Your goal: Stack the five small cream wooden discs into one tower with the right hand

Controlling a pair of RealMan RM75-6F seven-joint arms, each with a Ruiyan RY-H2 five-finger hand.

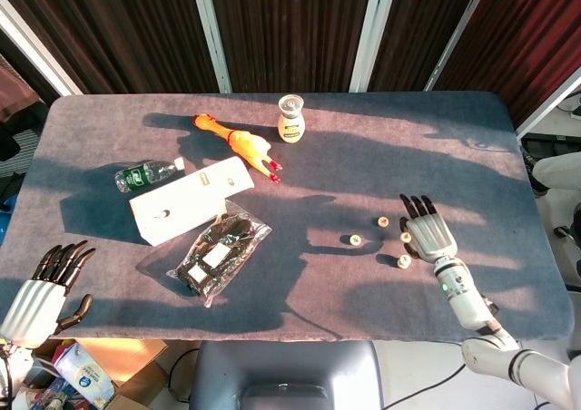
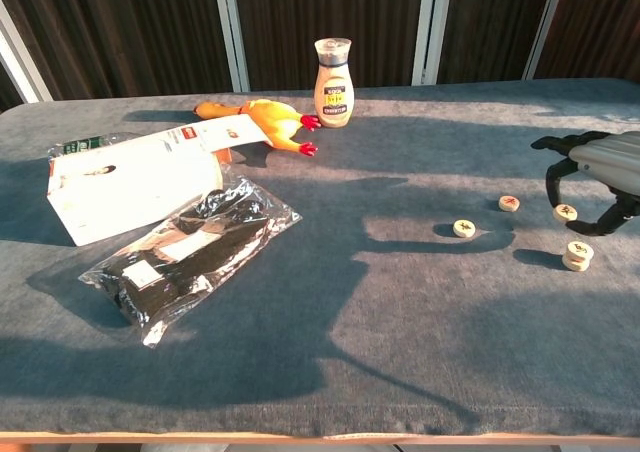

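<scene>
Several small cream discs lie on the grey table's right side. A two-high stack (image 2: pixel 576 257) sits nearest me, also seen as the stack (image 1: pixel 403 261) from above. Single discs lie at left (image 2: pixel 464 228) and further back (image 2: pixel 509 203), and a third is held up in my right hand (image 2: pixel 565 212). From above these three show as the left disc (image 1: pixel 355 240), the far disc (image 1: pixel 384 220) and the near disc (image 1: pixel 406 238). My right hand (image 2: pixel 600 167) holds the near disc above the table, pinched between finger and thumb. From above, the right hand (image 1: pixel 429 233) has straight fingers. My left hand (image 1: pixel 45 292) hangs open off the table's front left corner.
A dressing bottle (image 2: pixel 334 69) and a rubber chicken (image 2: pixel 262 120) stand at the back. A white box (image 2: pixel 135 180), a water bottle (image 1: pixel 148 173) and a bagged pair of black gloves (image 2: pixel 190 247) lie on the left half. The table's right edge (image 1: pixel 536 238) is close to my right hand.
</scene>
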